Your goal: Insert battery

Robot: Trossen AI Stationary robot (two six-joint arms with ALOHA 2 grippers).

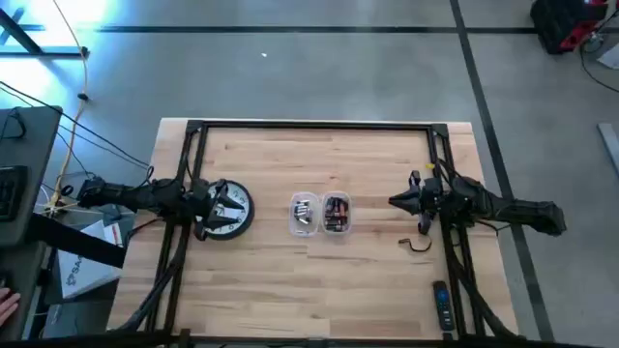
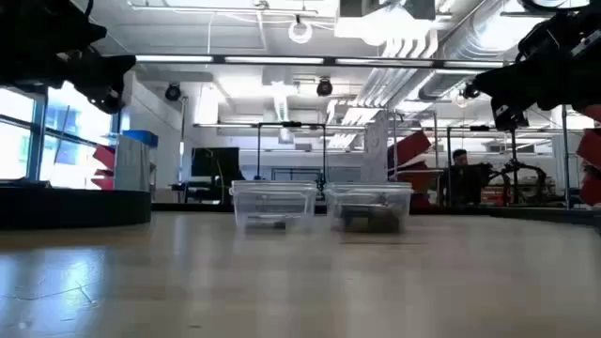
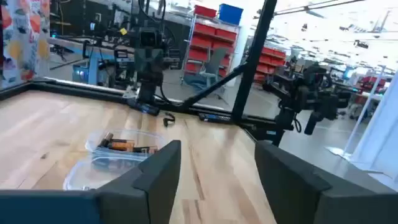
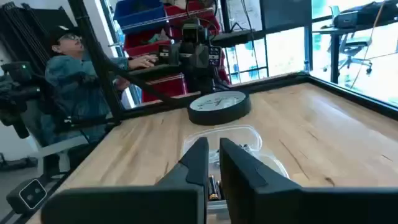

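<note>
A round black-rimmed clock (image 1: 230, 209) lies flat on the wooden table at the left. Two clear plastic tubs stand side by side mid-table: one (image 1: 304, 215) holds silvery batteries, the other (image 1: 336, 214) dark and orange batteries (image 3: 121, 145). My left gripper (image 3: 217, 168) hovers open over the clock's left part (image 1: 208, 205), raised clear of the table. My right gripper (image 1: 395, 201) hangs in the air to the right of the tubs, fingers (image 4: 199, 158) shut with nothing between them. It points toward the tubs (image 4: 245, 140) and the clock (image 4: 219, 106).
A dark remote (image 1: 441, 305) lies near the front right corner, and a short dark cable (image 1: 418, 245) lies below my right arm. A black frame (image 1: 314, 126) runs along the table's far and side edges. A seated person (image 4: 68, 68) is beyond the left edge.
</note>
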